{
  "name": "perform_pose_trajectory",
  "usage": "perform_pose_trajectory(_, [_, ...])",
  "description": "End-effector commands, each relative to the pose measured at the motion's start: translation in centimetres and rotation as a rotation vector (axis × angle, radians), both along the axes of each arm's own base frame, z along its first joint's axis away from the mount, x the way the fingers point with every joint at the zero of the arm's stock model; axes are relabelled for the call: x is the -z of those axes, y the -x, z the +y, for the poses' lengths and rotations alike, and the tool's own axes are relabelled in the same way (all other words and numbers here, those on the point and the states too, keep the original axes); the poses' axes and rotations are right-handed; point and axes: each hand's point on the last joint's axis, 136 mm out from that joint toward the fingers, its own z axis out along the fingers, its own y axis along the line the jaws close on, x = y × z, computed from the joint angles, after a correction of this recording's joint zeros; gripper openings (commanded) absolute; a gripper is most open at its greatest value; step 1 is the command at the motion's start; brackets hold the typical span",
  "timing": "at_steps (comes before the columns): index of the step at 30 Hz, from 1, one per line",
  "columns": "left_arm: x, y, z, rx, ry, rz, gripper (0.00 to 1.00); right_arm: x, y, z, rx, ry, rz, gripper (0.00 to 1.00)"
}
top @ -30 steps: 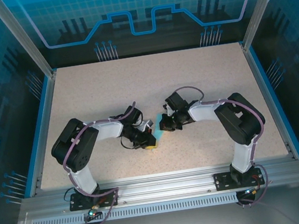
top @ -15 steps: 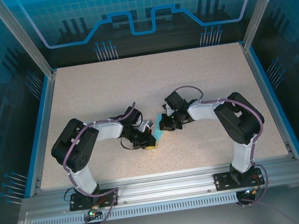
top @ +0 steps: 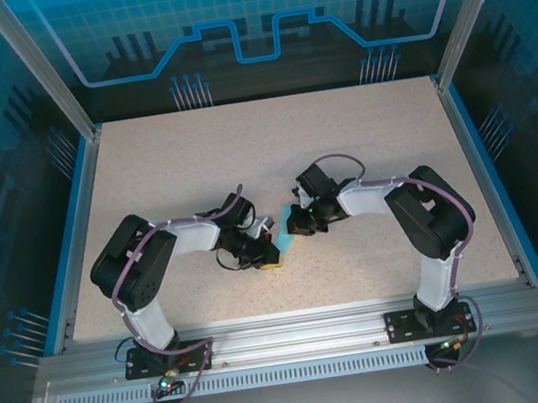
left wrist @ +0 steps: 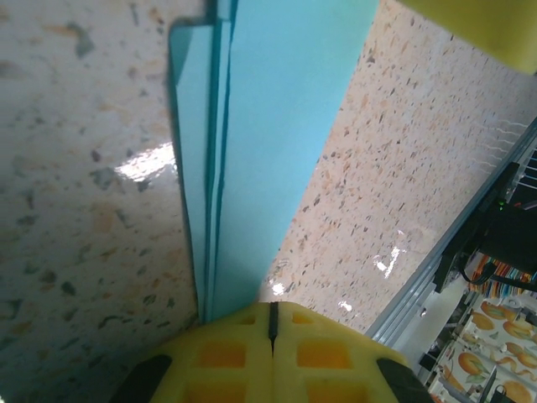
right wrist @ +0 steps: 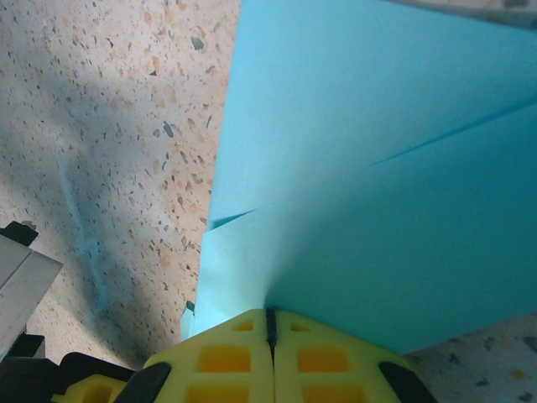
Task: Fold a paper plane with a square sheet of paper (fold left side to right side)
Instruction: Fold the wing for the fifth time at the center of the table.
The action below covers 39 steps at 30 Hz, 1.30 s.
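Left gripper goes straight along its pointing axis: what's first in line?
The left gripper is shut on the folded cyan paper stretching ahead. Beyond that, probably the right gripper, shut on the paper's far end, though depth is unclear.

Our two arms share one build: bulky black rounded joint housings (top: pixel 133 271), smooth white link covers (top: pixel 194 235), purple cables (top: pixel 341 158) looped alongside, and flat black base plates (top: pixel 166 356). On our left gripper (left wrist: pixel 273 308) and right gripper (right wrist: pixel 270 314) we see yellow moulded plastic pads (left wrist: pixel 226 357) with shallow square recesses and black backing.
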Motion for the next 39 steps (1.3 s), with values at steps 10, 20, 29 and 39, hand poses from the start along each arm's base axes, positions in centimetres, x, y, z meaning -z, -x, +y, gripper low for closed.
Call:
perform_pose_trajectory(10, [1.8, 3.1, 2.5, -0.006, -0.091, 0.084, 0.02, 4.9, 3.0, -5.5, 0.041, 0.224, 0.162, 0.06])
perform_pose_trajectory(20, [1.5, 3.8, 3.3, -0.019, -0.103, 0.081, 0.02, 4.7, 3.0, -5.4, 0.038, 0.218, 0.16, 0.05])
perform_pose_trajectory(29, [-3.5, 1.1, 1.0, -0.004, 0.007, -0.012, 0.03, 4.4, 2.9, -5.2, 0.037, 0.213, 0.151, 0.05])
perform_pose_trajectory(39, [-1.8, -0.6, -0.9, 0.014, 0.008, 0.0, 0.03, 4.5, 3.1, -5.3, 0.035, 0.218, 0.156, 0.06])
